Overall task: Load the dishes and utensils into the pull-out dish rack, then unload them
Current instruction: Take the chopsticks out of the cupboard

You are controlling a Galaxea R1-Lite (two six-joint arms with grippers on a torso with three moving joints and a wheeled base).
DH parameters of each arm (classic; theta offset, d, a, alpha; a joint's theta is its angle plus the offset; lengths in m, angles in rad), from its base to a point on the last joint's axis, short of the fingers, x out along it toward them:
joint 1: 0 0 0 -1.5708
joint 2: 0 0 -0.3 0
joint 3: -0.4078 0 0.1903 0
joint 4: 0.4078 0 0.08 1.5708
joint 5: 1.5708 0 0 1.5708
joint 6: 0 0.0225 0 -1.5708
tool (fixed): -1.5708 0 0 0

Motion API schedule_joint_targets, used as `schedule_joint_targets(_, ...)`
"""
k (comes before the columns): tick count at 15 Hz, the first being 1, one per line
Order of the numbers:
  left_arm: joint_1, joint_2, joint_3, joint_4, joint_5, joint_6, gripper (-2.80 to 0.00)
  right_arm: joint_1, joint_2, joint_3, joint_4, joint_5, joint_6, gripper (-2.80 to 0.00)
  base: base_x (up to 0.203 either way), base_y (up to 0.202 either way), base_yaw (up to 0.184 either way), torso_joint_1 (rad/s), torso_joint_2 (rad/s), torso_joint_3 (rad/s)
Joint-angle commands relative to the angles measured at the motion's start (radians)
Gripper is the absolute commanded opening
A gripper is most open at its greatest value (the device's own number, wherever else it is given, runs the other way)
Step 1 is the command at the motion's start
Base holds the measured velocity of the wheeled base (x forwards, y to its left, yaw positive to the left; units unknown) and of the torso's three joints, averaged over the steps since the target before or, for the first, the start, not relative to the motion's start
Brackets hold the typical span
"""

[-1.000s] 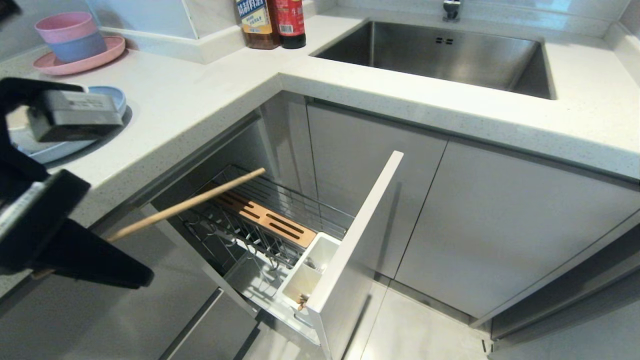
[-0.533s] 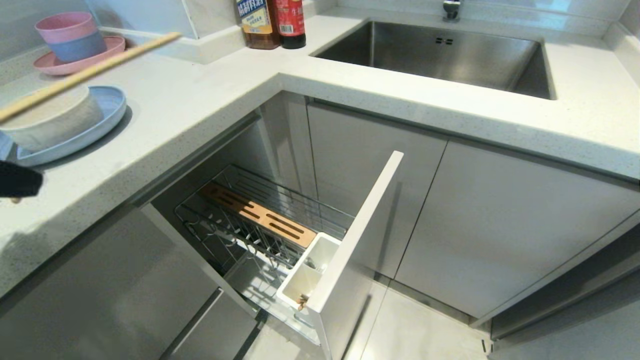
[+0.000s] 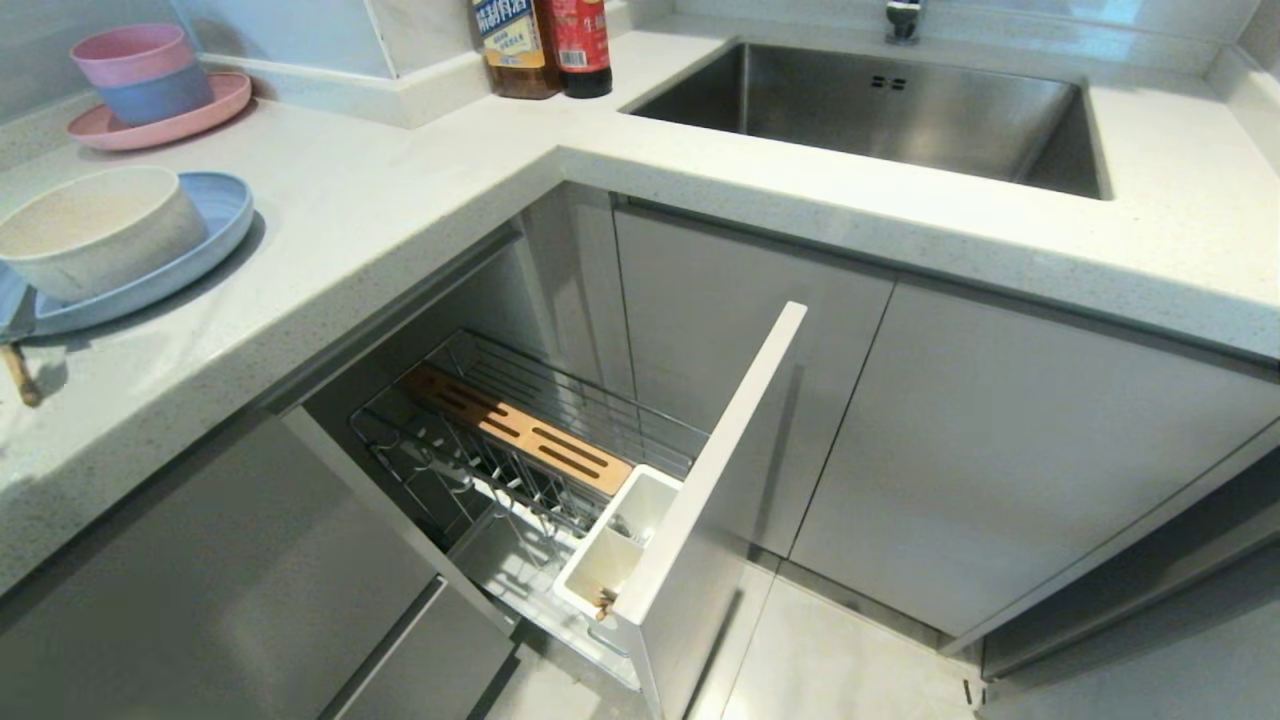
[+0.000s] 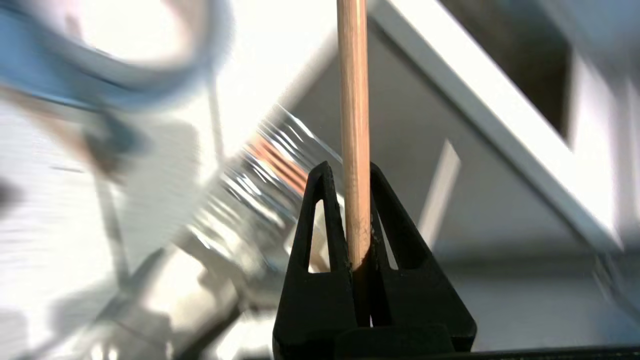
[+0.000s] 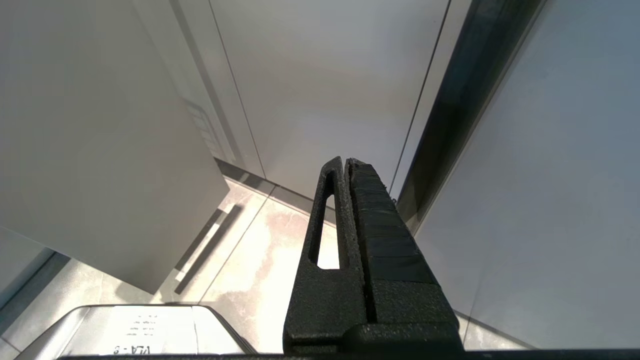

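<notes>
In the left wrist view my left gripper [image 4: 348, 172] is shut on a light wooden chopstick [image 4: 353, 100] that sticks straight out past the fingertips. The arm is outside the head view. Behind the chopstick, blurred, are the pale blue plate [image 4: 30, 80] and the chrome pull-out dish rack [image 4: 250, 185]. In the head view the cream bowl [image 3: 100, 225] sits on the pale blue plate [image 3: 225, 215] on the counter at left. A short brown stick end [image 3: 20, 375] lies on the counter at the left edge. The rack [image 3: 520, 400] is pulled out, with no dishes in its prongs. The fork cannot be made out.
The rack holds a wooden knife block [image 3: 540, 440] and a white cutlery holder [image 3: 610, 560] behind its narrow white door front [image 3: 720, 450]. Pink and blue bowls [image 3: 140, 70] sit on a pink plate at the back left. Two bottles [image 3: 545, 45] and the sink [image 3: 880, 110] are beyond. My right gripper [image 5: 346, 161] is shut in front of the cabinets, well above the floor.
The left arm swung the chopstick up from over the rack, across the counter above the bowl, and out of the head view to the left. The bowl and plate are now uncovered.
</notes>
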Motion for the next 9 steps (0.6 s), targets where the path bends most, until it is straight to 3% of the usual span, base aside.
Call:
schedule_joint_targets(1,0.172,-0.018,0.007,-0.029,0.006,-0.007,-2.8,0.0,0.0,0.002,0.0,0.0,0.0,-2.8,0.0,0.0,0.0,0.0,0.0,0.0)
schedule_joint_targets(3,0.288,-0.043,0.064,-0.094,0.013,-0.041,-2.8,0.0,0.0,0.002,0.0,0.0,0.0,-2.8,0.0,0.0,0.0,0.0,0.0,0.0)
schedule_joint_targets(5,0.306,-0.084,0.128,-0.131,0.027,-0.175,-2.8,0.0,0.0,0.002,0.0,0.0,0.0,-2.8,0.0,0.0,0.0,0.0,0.0,0.0)
schedule_joint_targets(9,0.379,-0.074,0.174,-0.134,0.107,-0.372,-2.8,0.0,0.0,0.001,0.0,0.0,0.0,-2.8,0.0,0.0,0.0,0.0,0.0,0.0)
